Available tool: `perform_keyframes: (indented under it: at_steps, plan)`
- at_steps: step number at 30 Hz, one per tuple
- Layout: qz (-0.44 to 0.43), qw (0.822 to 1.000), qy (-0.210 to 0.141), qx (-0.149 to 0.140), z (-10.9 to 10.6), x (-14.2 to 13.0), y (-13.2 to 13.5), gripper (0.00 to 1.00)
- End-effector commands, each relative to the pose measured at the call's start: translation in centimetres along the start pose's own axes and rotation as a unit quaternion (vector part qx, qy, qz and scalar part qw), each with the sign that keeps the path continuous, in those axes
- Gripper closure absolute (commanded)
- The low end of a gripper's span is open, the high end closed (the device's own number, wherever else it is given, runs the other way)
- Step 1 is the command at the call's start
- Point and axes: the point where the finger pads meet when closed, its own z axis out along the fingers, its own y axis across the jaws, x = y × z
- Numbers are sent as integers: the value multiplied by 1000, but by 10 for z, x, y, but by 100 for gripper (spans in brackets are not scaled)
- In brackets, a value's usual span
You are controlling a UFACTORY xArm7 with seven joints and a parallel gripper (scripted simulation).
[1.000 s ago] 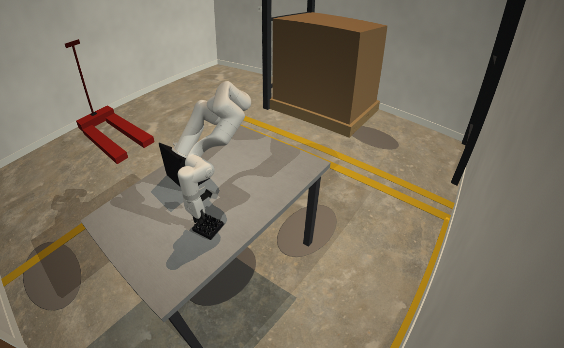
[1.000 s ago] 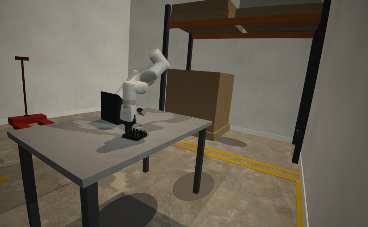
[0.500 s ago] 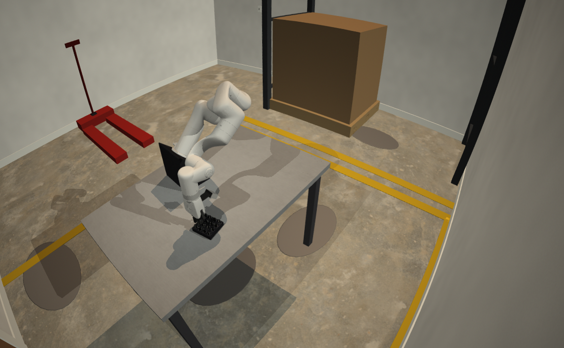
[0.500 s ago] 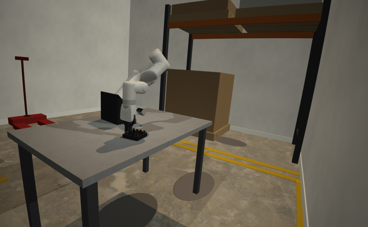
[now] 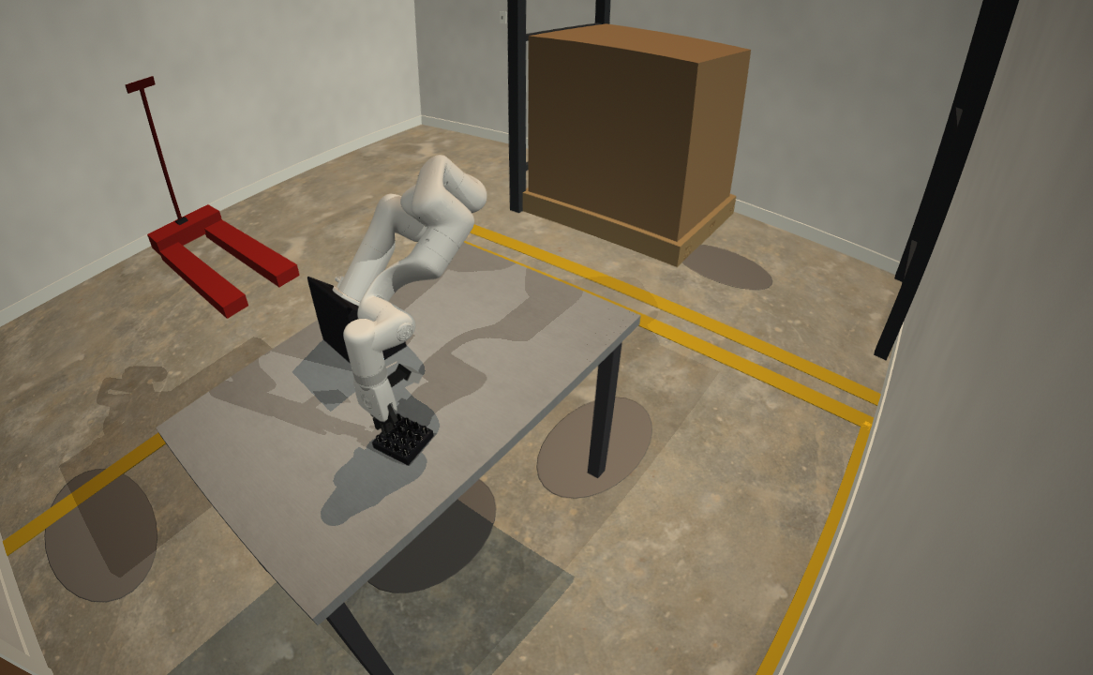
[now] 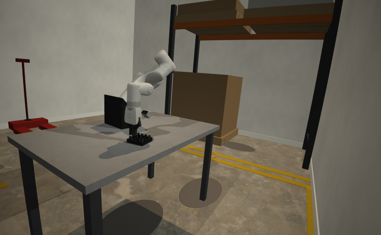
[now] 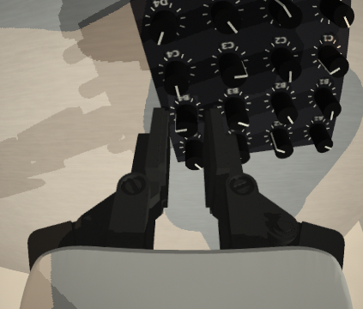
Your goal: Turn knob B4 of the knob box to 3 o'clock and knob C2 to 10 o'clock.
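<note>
1. On the table (image 5: 533,336), near its middle, the knob box (image 5: 410,457) stands on its feet, with the arm (image 5: 399,243) reaching straight down onto its rear corner.
2. The gripper (image 7: 187,113) is slightly spread. Its fingers flank B4 (image 7: 186,120), as far as I can judge, with a sliver of gap each side, so it pinches nothing.
3. Risks:
   - A4 (image 7: 194,154) sits low between the same fingers (very close quarters), so a sideways pull-out could nudge it off its mark.
   - Lifting at a tilt could drag B4 along and spoil its setting. Whether it reads 3 o'clock is too small to tell.
   - C2 (image 7: 284,60) is ringed by neighbours. A wide or off-centre approach would clip C3 (image 7: 232,65) or B2 (image 7: 284,105).
   - A hard side push could slide or tip the light-looking box.
4. Shapes and materials:
   - The knobs are short matte-black cylinders, each with a thin white line and a ring of white ticks.
   - The box is a flat black slab.
   - The fingers are dark, flat-faced bars.
   - The tabletop is dull grey and smooth.
</note>
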Motion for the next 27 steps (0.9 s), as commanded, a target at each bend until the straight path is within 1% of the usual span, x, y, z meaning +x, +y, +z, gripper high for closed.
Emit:
perform_keyframes:
  at_steps: [1, 6, 10, 25, 27]
  plan:
    - [0, 1000, -2, -2, -8, -2, 1, 81]
    - [0, 1000, -2, -2, -21, -2, 1, 81]
    - [0, 1000, -2, -2, -28, -2, 1, 81]
    - [0, 1000, -2, -2, -29, -2, 1, 81]
    - [-17, 1000, -2, -2, -31, 1, 5, 81]
